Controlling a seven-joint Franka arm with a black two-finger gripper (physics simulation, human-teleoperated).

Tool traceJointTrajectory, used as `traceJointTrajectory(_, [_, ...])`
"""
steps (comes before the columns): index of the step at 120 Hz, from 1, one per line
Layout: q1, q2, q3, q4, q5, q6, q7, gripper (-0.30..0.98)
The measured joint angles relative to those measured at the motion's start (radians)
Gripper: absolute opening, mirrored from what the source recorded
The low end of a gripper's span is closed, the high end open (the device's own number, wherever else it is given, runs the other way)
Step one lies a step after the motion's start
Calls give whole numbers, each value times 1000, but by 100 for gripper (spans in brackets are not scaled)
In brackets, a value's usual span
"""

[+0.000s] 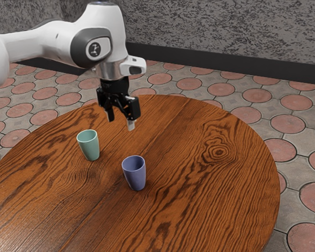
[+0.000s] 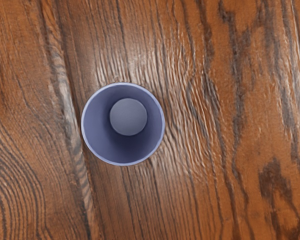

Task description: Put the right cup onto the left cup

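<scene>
I count two cups on my tabletop (image 1: 215,194), both standing upright with their mouths facing up. One is a pale green cup (image 1: 90,147), on the exterior view's left; the other is a blue-violet cup (image 1: 135,175), on the exterior view's right and a little nearer that camera. That blue-violet one is the cup I'm asked to place onto the green one. The two stand near each other with bare wood between them, each resting directly on the tabletop.

My one hand (image 1: 121,121) hangs in the air above the tabletop, apart from both cups. Its two fingers are spread, with a gap between them, and they touch neither cup. My single white arm (image 1: 47,39) comes in from the exterior view's upper left, with the hand pointing down.

Through the wrist view I look down into the blue-violet cup: one round rim, smooth inner walls, and one lighter round base inside. One plank seam (image 2: 72,110) runs close beside this cup.

The tabletop has a curved edge and dark, streaky grain, with one ringed knot (image 1: 219,152) well apart from both cups. Past the edge I see a floor (image 1: 241,117) of many reddish discs set in grey, and a speckled grey wall (image 1: 226,29).
</scene>
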Motion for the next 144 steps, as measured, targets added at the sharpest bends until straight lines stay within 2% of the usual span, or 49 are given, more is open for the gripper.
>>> traceJointTrajectory(44, [3, 33, -28, -141, -71, 166, -53, 43])
traceJointTrajectory(87, [10, 53, -52, -217, -119, 265, -99, 38])
traceJointTrajectory(144, [14, 155, -41, -193, -135, 319, -133, 33])
